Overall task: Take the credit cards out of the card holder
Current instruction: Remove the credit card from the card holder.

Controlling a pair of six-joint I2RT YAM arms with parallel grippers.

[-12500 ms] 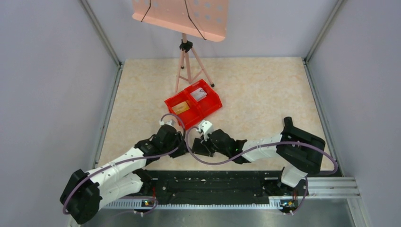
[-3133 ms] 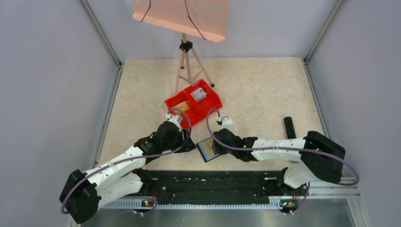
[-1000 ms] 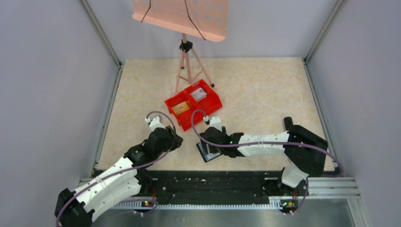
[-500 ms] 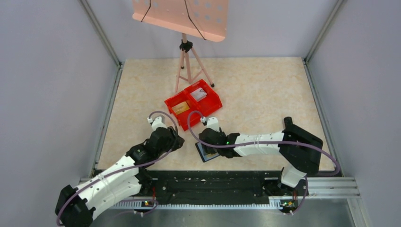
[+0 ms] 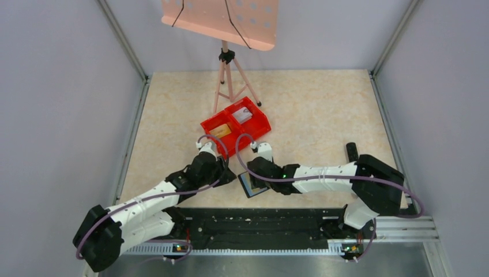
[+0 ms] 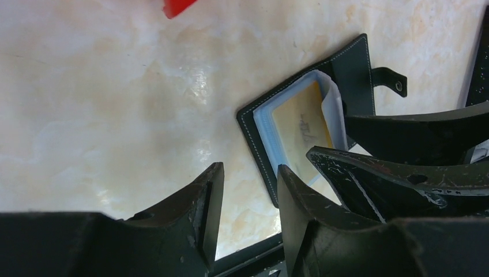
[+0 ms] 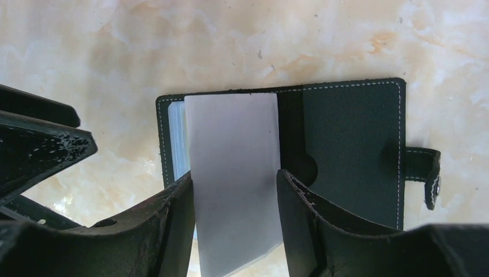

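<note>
The right hand (image 7: 235, 176) is closing on a pale sleeve page of the open card holder (image 7: 352, 150) on the counter (image 6: 115, 86). The left hand (image 6: 250, 167) is spread, empty, just beside the card holder.

left tool (image 6: 249, 173) nearer card holder (image 7: 352, 144) (now beside)

Beige marbled table (image 5: 311, 109): red two-compartment bin (image 5: 256, 135), open black card holder (image 7: 352, 144), pink tripod stand (image 5: 226, 81), small black bar (image 5: 351, 152).

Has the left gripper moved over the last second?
Yes. The left gripper shifted right, closer to the card holder and to the red bin's near corner.
</note>
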